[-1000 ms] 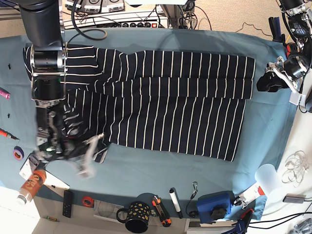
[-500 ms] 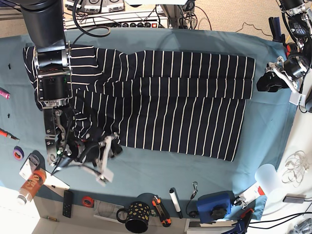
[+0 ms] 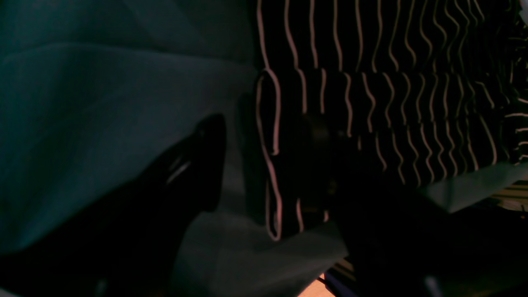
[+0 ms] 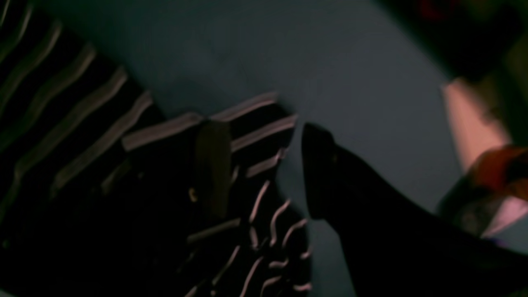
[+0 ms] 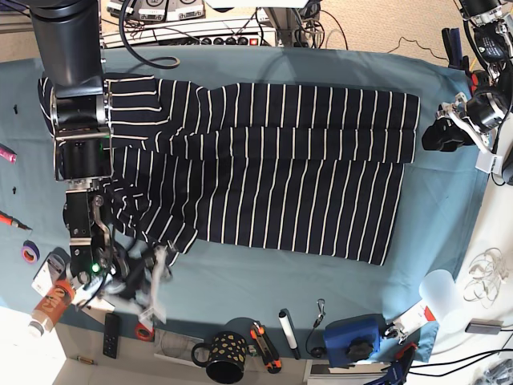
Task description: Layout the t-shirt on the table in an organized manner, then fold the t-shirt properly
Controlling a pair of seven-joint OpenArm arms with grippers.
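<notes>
Claws: two, the left (image 3: 264,165) spread and empty, the right (image 4: 264,165) seemingly parted beside one t-shirt (image 5: 280,168).

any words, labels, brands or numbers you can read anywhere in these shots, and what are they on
None can be read.
Orange bottle at the table's near left edge: it has a label, too small and blurred to read.
Black mug: a dotted pattern only, no lettering.
T-shirt: white stripes only, no print.
Both wrist views: dark and blurred, no text shows.
</notes>
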